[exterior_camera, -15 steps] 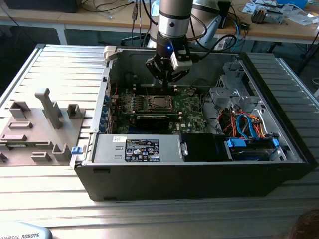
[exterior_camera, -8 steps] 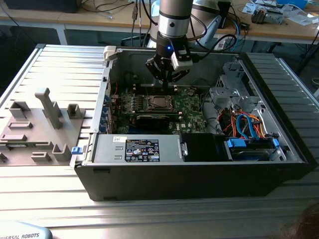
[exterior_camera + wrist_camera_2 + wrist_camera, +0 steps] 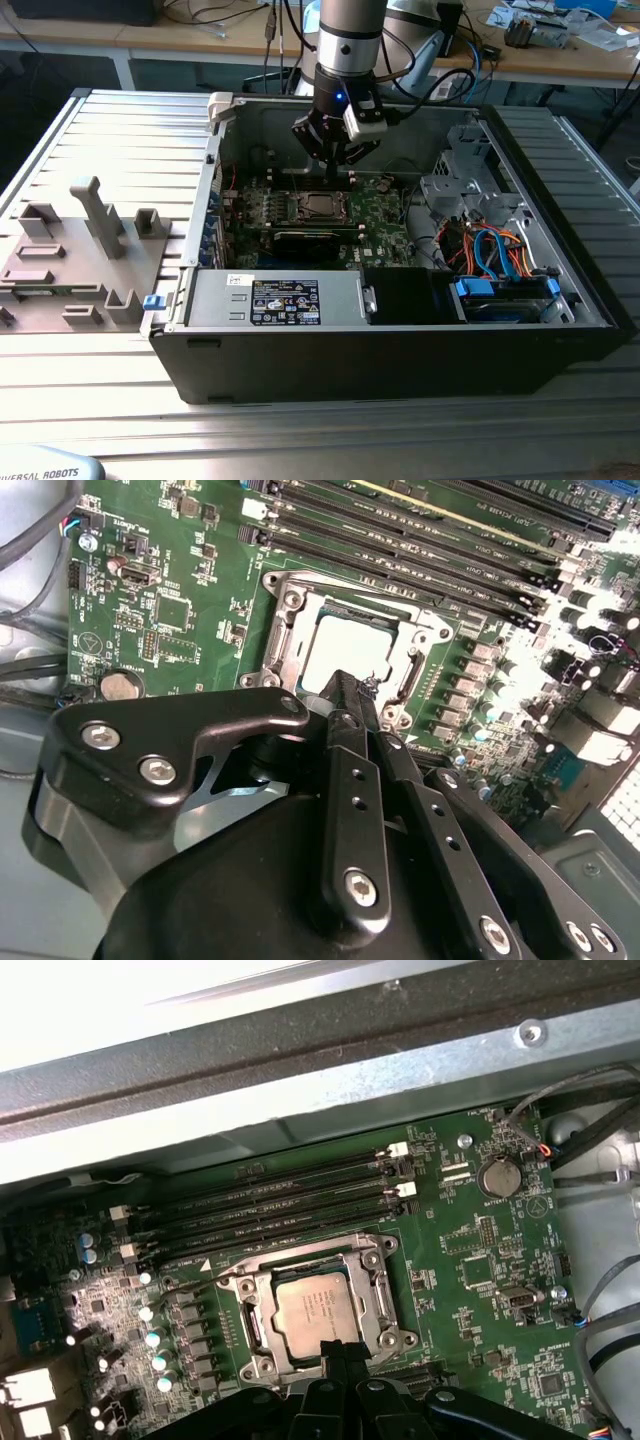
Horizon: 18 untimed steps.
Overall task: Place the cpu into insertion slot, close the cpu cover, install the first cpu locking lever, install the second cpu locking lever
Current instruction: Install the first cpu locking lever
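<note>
The cpu [image 3: 350, 652] [image 3: 314, 1306], a square chip with a silvery top, lies flat in the insertion slot [image 3: 262, 1322] on the green board. Just a thin dark margin of the slot shows. The cpu cover [image 3: 285, 608] [image 3: 247, 1290] is a silvery frame lying down around the chip. My gripper [image 3: 346, 686] [image 3: 342, 1347] is shut with nothing between its black fingers, and its tips sit at the edge of the socket frame. In the exterior view the gripper [image 3: 336, 163] hangs inside the open computer case, just above the socket [image 3: 318, 207].
Long black memory slots [image 3: 290, 1195] run beside the socket. A power supply [image 3: 275, 298] and a drive bay with blue cables [image 3: 500, 270] fill the case's near side. A grey fixture plate [image 3: 70, 250] lies at the exterior view's left. Case walls [image 3: 214, 160] enclose the board.
</note>
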Available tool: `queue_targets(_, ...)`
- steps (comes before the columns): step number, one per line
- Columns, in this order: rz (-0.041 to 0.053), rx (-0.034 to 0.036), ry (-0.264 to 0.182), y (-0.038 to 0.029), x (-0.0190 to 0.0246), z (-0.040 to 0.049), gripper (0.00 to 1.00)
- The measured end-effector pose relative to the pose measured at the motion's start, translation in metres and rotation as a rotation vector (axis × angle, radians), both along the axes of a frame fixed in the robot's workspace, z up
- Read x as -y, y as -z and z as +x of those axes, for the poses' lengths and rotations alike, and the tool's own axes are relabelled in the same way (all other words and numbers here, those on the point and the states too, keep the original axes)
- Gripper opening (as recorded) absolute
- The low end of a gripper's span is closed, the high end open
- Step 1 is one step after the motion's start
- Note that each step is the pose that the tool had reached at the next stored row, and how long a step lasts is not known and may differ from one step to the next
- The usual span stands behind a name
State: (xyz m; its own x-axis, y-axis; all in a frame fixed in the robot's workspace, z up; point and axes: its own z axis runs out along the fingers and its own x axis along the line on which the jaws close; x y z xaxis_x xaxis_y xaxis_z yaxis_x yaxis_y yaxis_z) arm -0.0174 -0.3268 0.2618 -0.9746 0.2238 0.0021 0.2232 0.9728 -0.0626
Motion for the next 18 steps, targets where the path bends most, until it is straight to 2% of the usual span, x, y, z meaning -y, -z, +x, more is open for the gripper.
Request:
queue_targets(16, -0.0002, 0.0001, -0.019, 0.0, 0.0, 0.0, 0.11)
queue_targets(18, -0.0063, 0.0001, -0.022, 0.0001, -0.0002, 0.0001, 0.11)
